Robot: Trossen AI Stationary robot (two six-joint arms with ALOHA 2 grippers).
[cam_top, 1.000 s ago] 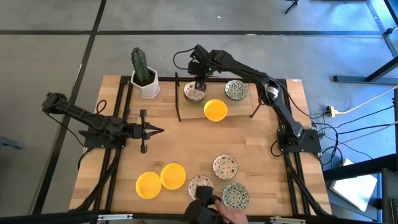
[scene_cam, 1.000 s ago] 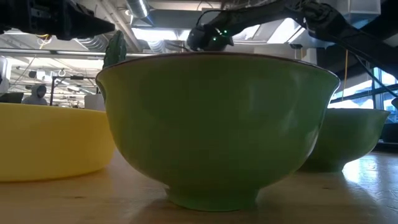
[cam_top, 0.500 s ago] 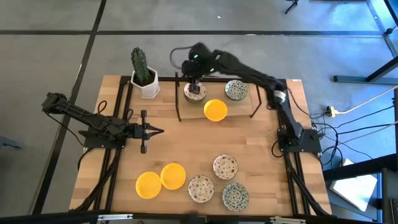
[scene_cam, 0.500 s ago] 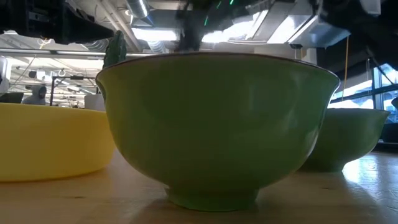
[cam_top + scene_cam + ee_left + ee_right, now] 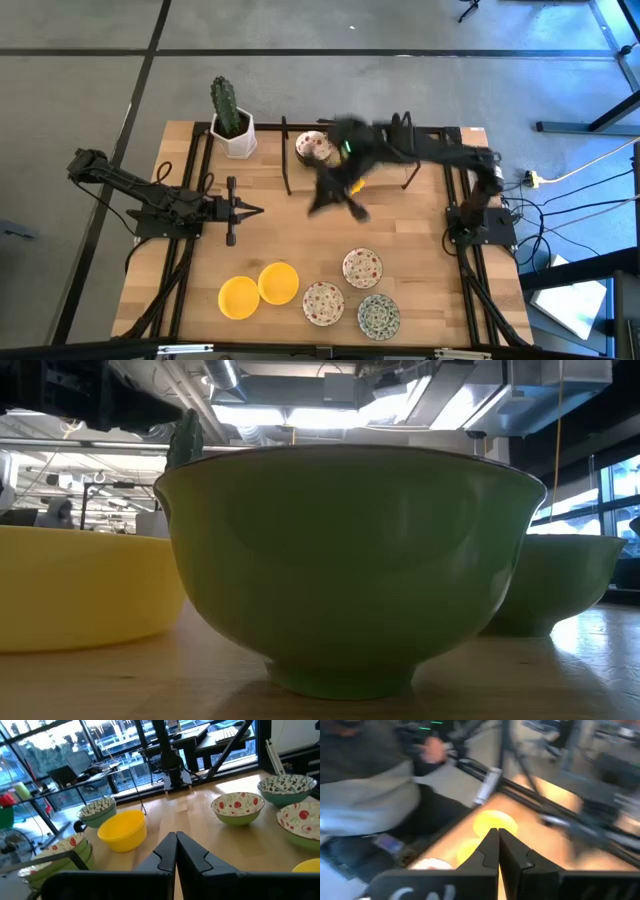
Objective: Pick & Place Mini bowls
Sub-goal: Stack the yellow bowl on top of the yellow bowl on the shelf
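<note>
Spanning a grey floor, the wooden table (image 5: pixel 290 235) carries mini bowls (image 5: pixel 361 267); both pincers are closed, empty.

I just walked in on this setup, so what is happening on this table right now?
A two-arm robot is sorting mini bowls on a wooden table. The right gripper is shut and empty, sweeping over the table's middle near the yellow bowl. The left gripper waits shut at the left. A red-speckled bowl sits by the cactus pot; five more bowls line the near edge.

The right arm's tool (image 5: pixel 335 198) is motion-blurred, hiding a yellow bowl (image 5: pixel 356 185).
</note>
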